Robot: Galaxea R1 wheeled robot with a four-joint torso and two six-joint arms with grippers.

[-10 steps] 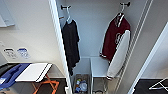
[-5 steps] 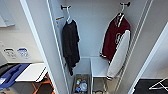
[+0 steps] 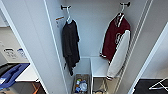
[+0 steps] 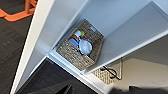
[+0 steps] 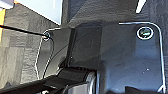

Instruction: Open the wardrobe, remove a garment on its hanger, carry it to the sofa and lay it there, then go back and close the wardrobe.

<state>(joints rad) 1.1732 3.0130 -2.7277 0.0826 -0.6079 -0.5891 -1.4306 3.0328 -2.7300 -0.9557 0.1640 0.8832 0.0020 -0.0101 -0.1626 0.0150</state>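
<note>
The wardrobe (image 3: 95,30) stands open in front of me in the head view, its white doors swung out to the left (image 3: 32,45) and right (image 3: 152,55). The garment (image 3: 113,37), a dark red jacket with a white sleeve (image 3: 120,55), hangs at the right inside on the hanger (image 3: 121,11), whose hook sits on a dark peg. A black T-shirt (image 3: 70,42) hangs from a second peg at the left. My left gripper (image 4: 98,90) appears as dark shapes at the edge of the left wrist view, above the wardrobe's floor (image 4: 75,72).
A woven basket (image 3: 80,85) (image 4: 80,46) of small items sits on the wardrobe floor beside a white shelf (image 3: 100,66). A table with a blue object (image 3: 10,75) and orange legs (image 4: 17,12) stand left of the door. Dark carpet (image 5: 20,50) lies below.
The left door of the wardrobe has swung further out to the left. The clothes inside hang as before.
</note>
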